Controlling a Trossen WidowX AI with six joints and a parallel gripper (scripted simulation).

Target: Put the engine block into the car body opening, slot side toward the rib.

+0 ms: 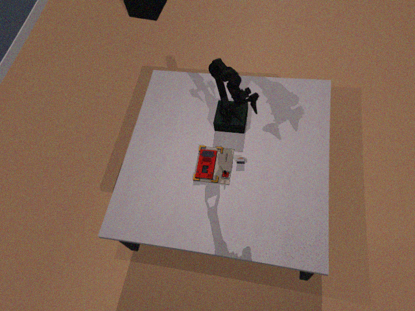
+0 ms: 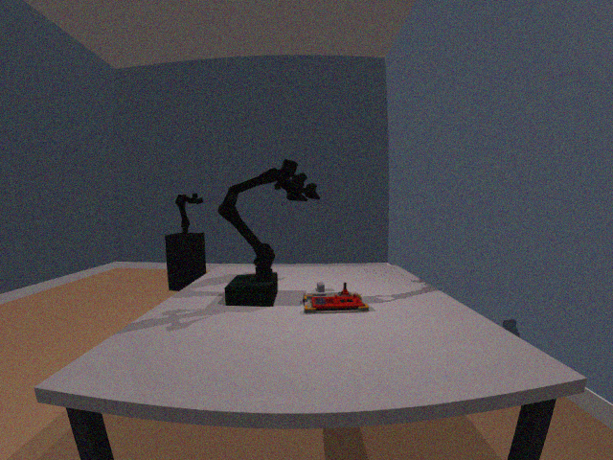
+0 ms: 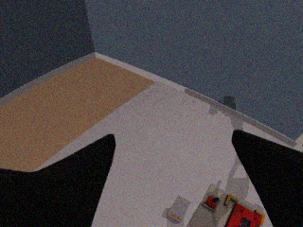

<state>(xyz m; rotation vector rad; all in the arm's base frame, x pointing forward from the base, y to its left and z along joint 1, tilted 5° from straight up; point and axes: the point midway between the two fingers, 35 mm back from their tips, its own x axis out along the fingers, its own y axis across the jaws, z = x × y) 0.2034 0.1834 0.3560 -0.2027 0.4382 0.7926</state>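
The red car body [image 1: 210, 168] [image 2: 334, 305] [image 3: 236, 217] lies flat between yellow corner pieces on a pale tray. Dark areas show in its top; whether one is the opening, and where the rib is, is too small to tell. A small pale grey block [image 1: 240, 159] [image 2: 320, 287] [image 3: 175, 217], seemingly the engine block, stands on the table beside the tray, outside the car body. Its slot side cannot be made out. My gripper [image 1: 249, 104] [image 2: 311, 198] [image 3: 174, 138] is open and empty, high above the table and well away from both.
The pale tray [image 1: 226, 161] also bears a small red part with a black upright piece [image 1: 225, 173] [image 2: 345, 288] [image 3: 212, 201]. The arm's dark base box [image 1: 230, 116] [image 2: 251, 289] stands behind the tray. Another arm on a black pedestal [image 2: 185, 260] stands beyond the table.
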